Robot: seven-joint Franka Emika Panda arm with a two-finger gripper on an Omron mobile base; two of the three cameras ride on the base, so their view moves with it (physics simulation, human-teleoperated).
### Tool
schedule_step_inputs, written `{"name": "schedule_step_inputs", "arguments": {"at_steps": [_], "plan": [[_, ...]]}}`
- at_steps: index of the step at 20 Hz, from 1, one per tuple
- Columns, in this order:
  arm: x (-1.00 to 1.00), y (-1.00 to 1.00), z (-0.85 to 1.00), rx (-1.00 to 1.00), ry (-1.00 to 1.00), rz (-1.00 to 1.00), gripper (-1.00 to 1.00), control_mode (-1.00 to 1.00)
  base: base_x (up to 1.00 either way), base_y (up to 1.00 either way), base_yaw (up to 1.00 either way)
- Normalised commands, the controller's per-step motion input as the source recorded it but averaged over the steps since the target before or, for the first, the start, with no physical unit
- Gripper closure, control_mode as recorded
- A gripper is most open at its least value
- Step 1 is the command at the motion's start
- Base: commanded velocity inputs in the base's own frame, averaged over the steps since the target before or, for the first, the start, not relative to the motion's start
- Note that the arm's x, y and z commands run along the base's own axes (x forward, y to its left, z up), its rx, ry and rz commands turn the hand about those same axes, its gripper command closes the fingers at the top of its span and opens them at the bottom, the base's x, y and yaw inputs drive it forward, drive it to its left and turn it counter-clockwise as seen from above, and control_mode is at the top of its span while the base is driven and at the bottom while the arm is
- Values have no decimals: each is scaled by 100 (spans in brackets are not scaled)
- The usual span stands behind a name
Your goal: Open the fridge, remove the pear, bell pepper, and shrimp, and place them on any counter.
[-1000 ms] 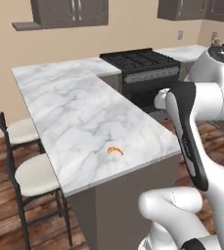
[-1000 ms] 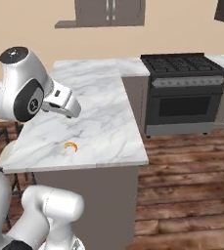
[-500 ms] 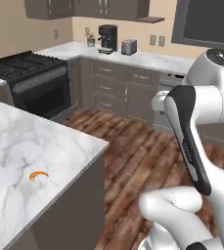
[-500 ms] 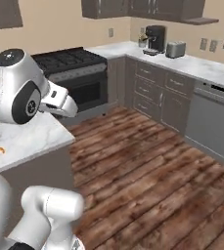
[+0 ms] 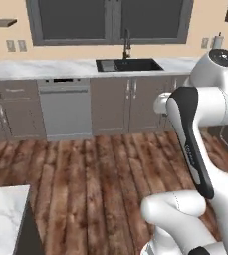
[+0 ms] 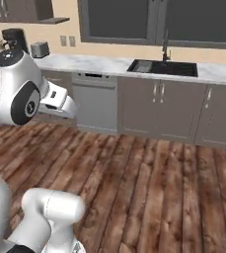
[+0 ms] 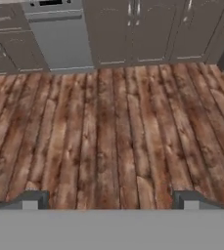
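A rendered kitchen, seen from a robot's mobile base facing a wide wood-plank floor [image 5: 100,179]. Along the far wall, from about ten to two o'clock in the left base view, runs a row of grey cabinets [image 5: 130,102] under a pale marble worktop, with a dishwasher [image 5: 65,107] left of centre and a dark sink [image 5: 129,64] with a tall tap at twelve o'clock.

The white arm [image 5: 195,124] rises at three to five o'clock, folded close to its own body. A corner of the counter [image 5: 3,211], the white marble island slab, sits at eight o'clock; the corner in view is bare.

In the hand view the gripper [image 7: 108,200] looks down at the floor, its two dark fingertips [image 7: 33,199] standing far apart at the bottom edge with nothing between them (wide, and empty).

The fridge, pear and bell pepper do not appear from this position, so their whereabouts cannot be told; the shrimp, also out of view now, was seen earlier on the marble island.

Judging by the task alone, the fridge door is probably heavy and stiff, best pulled by its bar handle. The pear and pepper are likely light, rounded and smooth, so a grip across the widest part seems safest. The shrimp is presumably thin, soft and easily missed.
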Motion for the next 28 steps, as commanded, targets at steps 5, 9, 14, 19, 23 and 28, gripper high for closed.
{"name": "schedule_step_inputs", "arguments": {"at_steps": [5, 9, 14, 19, 23, 28], "plan": [[0, 0, 0, 0, 0, 0, -100, 100, 0, 0, -100], [0, 0, 0, 0, 0, 0, -100, 100, 0, 0, -100], [0, 0, 0, 0, 0, 0, -100, 100, 0, 0, -99], [0, 0, 0, 0, 0, 0, -100, 100, 0, -7, -97], [0, 0, 0, 0, 0, 0, -100, 100, 11, -11, -86], [0, 0, 0, 0, 0, 0, -100, 100, 60, 0, -52]]}}
